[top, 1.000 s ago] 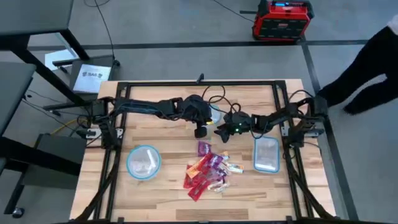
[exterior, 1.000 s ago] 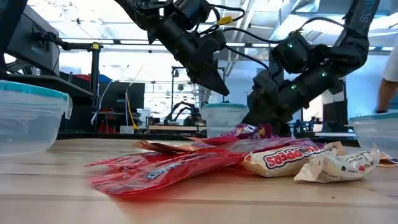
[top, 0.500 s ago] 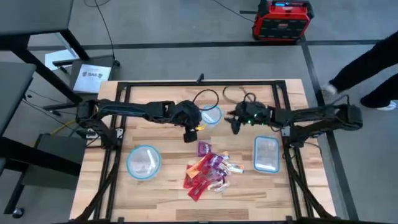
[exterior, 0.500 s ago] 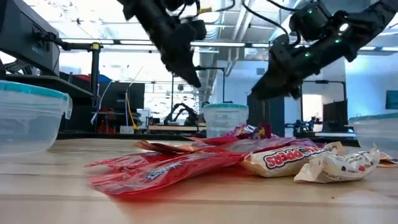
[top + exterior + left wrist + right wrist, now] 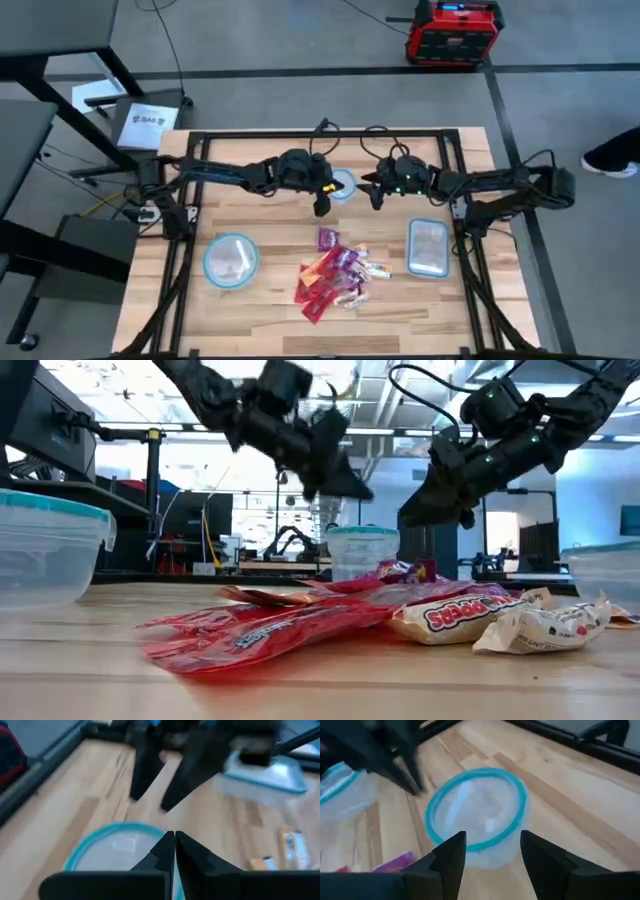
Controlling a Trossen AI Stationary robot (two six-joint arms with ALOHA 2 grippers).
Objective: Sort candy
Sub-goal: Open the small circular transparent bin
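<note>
1. looks like we're between picks: both claws hang up by the small far bowl (image 5: 342, 184) with nothing in them, so my guess is the next move is dropping back down to the pile for another piece.
2. left gripper (image 5: 322, 208) has its fingers pressed together, empty. right gripper (image 5: 376, 197) has its fingers spread apart, also empty.
3. the candy (image 5: 336, 275) sits heaped on the table (image 5: 270, 310), well apart from both claws, nearer the front edge, between the big bowl (image 5: 231, 260) and the tub (image 5: 428, 247).
</note>
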